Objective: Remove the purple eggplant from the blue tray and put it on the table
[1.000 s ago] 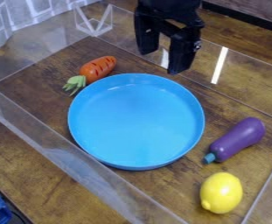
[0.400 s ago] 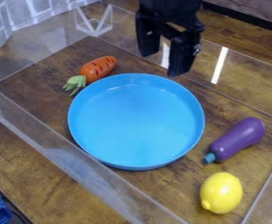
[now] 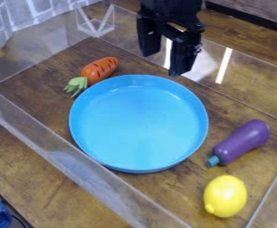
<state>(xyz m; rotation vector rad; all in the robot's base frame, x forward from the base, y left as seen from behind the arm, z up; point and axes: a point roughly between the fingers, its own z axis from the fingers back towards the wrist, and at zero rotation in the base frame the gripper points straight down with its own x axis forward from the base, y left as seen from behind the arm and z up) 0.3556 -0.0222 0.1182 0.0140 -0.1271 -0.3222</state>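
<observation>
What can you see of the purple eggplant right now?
The small glossy purple plastic toy eggplant is plump and elongated, with a teal-blue stem cap at its lower-left end. It lies on its side on the dark brown wooden plank table, angled up to the right, just outside the right rim of the large round blue plastic tray, not in it. Nothing grips it; a yellow lemon lies nearby, apart.

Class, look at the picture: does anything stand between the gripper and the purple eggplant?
Nothing visible blocks it. The gripper, jaws open, hangs beyond the blue tray; the purple eggplant already lies on the table beside the tray's rim.
</observation>
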